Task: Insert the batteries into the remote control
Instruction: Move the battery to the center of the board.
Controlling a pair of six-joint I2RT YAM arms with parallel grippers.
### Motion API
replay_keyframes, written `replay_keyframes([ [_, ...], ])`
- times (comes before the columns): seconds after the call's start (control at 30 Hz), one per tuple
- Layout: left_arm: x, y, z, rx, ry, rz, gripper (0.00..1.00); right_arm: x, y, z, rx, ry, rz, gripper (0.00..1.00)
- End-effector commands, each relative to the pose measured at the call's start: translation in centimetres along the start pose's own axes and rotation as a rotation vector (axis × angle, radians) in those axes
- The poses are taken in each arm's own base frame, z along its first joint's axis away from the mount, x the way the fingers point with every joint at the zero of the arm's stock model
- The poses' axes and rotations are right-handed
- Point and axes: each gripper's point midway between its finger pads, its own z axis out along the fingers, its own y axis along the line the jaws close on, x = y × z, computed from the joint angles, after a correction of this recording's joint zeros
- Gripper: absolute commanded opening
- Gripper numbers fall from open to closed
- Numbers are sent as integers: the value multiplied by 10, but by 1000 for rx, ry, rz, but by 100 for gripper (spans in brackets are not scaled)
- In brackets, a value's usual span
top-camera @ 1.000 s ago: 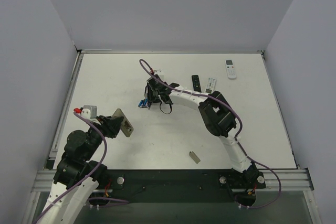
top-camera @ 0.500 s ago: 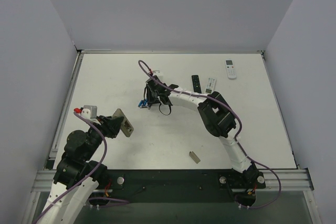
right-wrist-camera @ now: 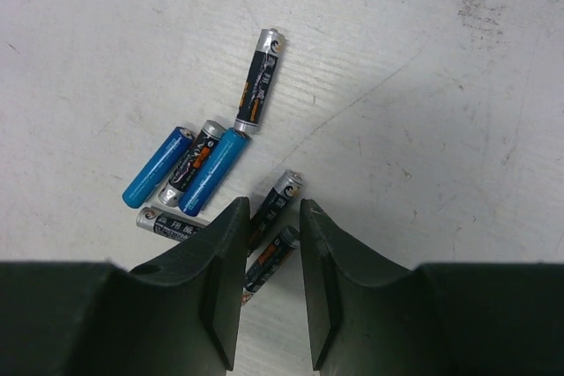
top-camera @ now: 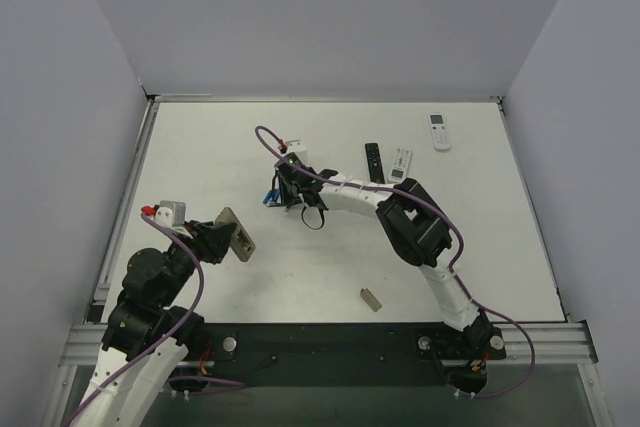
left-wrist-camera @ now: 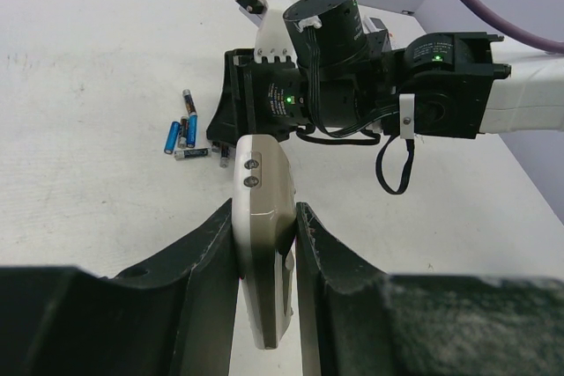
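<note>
My left gripper (left-wrist-camera: 264, 213) is shut on the remote control (left-wrist-camera: 263, 191), held on edge above the table with its grey-tan back showing; it also shows in the top view (top-camera: 238, 234). The batteries (top-camera: 270, 195), blue and dark, lie in a loose cluster on the table. My right gripper (right-wrist-camera: 272, 213) is low over them, jaws narrowly open. Two dark batteries (right-wrist-camera: 280, 195) lie between the fingers. Two blue ones (right-wrist-camera: 211, 171) and other dark ones lie just left of the left finger. In the left wrist view the batteries (left-wrist-camera: 185, 134) lie beside the right gripper.
A slim black remote (top-camera: 373, 158) and a white remote (top-camera: 401, 161) lie just behind the right arm, another white remote (top-camera: 438, 131) at the back right. A small tan battery cover (top-camera: 371, 298) lies near the front edge. Walls enclose the table.
My right gripper has shifted slightly left and nearer, onto the battery cluster. The left arm and the remote have not moved.
</note>
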Motion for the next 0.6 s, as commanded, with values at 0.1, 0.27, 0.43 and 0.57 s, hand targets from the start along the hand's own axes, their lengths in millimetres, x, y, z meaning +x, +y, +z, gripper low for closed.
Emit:
replay_keyframes([
  [0.1, -19, -11, 0, 47, -73, 11, 0, 42, -30, -13, 96, 115, -73, 26],
  [0.27, -19, -11, 0, 49, -74, 11, 0, 40, -32, -19, 70, 114, -64, 34],
  [0.43, -18, -11, 0, 49, -69, 9, 0, 28, -21, -24, 14, 94, -82, 38],
  [0.57, -17, -11, 1, 49, -67, 11, 0, 27, -16, -26, -11, 98, -85, 38],
])
